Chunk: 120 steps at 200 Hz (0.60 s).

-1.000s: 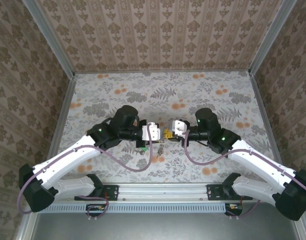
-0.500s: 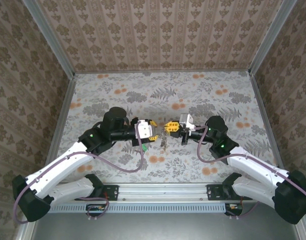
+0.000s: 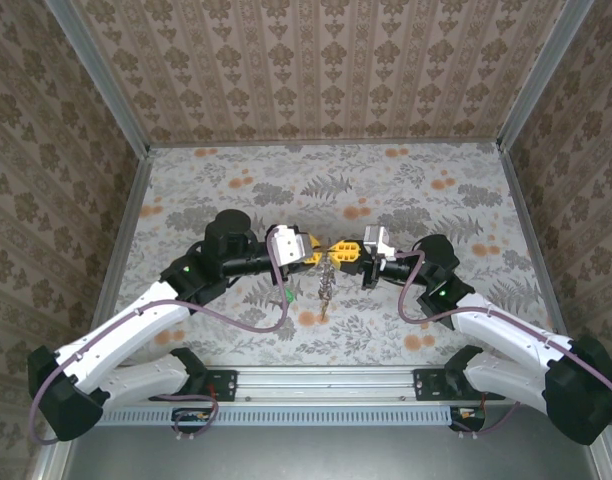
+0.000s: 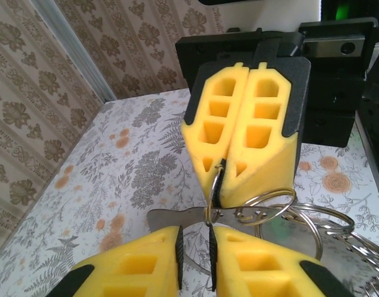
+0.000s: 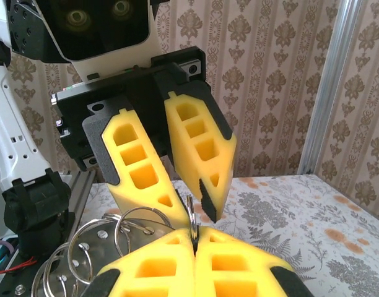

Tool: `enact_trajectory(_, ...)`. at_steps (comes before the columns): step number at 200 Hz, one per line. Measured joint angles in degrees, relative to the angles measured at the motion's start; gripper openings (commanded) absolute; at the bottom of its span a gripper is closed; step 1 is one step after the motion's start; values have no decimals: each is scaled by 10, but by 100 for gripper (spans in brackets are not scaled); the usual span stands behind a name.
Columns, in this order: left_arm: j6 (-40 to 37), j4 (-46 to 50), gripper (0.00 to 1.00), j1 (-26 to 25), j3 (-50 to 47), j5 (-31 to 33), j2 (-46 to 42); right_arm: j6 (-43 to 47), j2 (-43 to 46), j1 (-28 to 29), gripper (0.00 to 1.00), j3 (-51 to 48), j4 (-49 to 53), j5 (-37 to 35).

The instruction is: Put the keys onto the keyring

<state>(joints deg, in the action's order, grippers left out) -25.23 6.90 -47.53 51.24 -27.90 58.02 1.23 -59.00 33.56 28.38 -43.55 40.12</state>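
Observation:
My two grippers meet tip to tip above the middle of the table. The right gripper (image 3: 342, 252) (image 5: 194, 238) (image 4: 217, 185) is shut on the keyring (image 5: 190, 209) (image 4: 210, 194), a thin metal ring standing on edge. My left gripper (image 3: 308, 250) (image 4: 196, 232) (image 5: 194, 207) is open by a narrow gap, and the ring's wire runs along its right pad. A flat metal key (image 4: 167, 217) hangs across just behind the ring. More linked rings (image 4: 271, 193) and keys dangle below in a bunch (image 3: 326, 285).
A small green thing (image 3: 287, 296) lies on the flowered table (image 3: 436, 190) under the left arm's purple cable (image 3: 256, 335). Patterned walls close in the back and both sides. An aluminium rail (image 3: 326, 378) runs along the near edge.
Both wrists have lifted and turned until the fingertips meet. The bunch of rings, which was a little lower, now hangs stretched out beneath them.

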Motion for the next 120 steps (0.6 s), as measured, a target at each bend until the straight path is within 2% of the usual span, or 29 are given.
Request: enact_trajectory(120,0,3,17,0,3,-45,5,8,0,0,0,0,10,13)
